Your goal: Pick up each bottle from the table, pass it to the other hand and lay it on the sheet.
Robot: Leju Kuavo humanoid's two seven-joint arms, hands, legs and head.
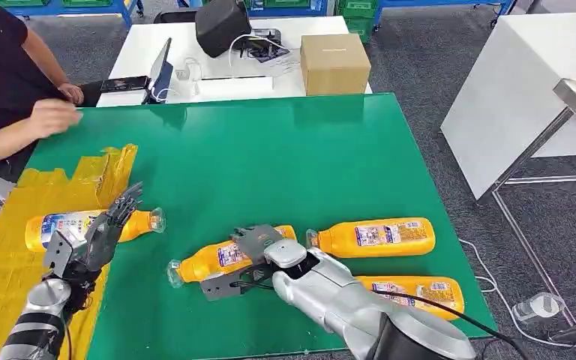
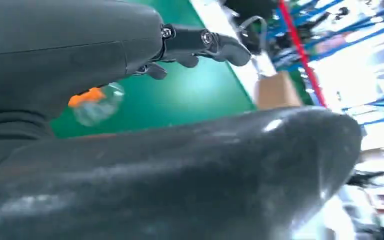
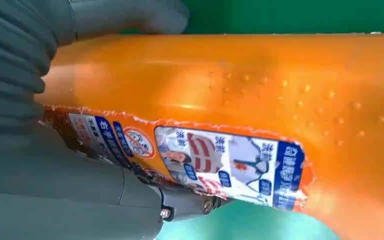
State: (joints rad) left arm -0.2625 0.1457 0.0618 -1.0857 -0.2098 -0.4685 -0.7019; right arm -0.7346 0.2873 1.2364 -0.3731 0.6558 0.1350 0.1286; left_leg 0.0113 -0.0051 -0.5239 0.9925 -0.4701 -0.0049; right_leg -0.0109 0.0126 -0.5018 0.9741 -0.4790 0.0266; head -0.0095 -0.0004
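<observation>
Several orange bottles with clear caps lie on the green table (image 1: 270,157). One bottle (image 1: 56,225) rests on the yellow sheet (image 1: 0,262) at the left, cap (image 2: 97,102) pointing right. My left hand (image 1: 97,236) hovers just over it, fingers (image 2: 215,42) straight and apart, holding nothing. My right hand (image 1: 259,251) wraps a second bottle (image 1: 214,261) at the table's front middle. Up close, thumb and fingers (image 3: 185,207) lie on either side of its labelled body (image 3: 260,85). This bottle lies on its side, low at the table.
Two more bottles lie to the right, one (image 1: 375,238) mid-table and one (image 1: 412,289) near the front edge. A person's hands (image 1: 52,116) are at the table's far left corner. Behind stands a white table with a cardboard box (image 1: 334,64) and a laptop.
</observation>
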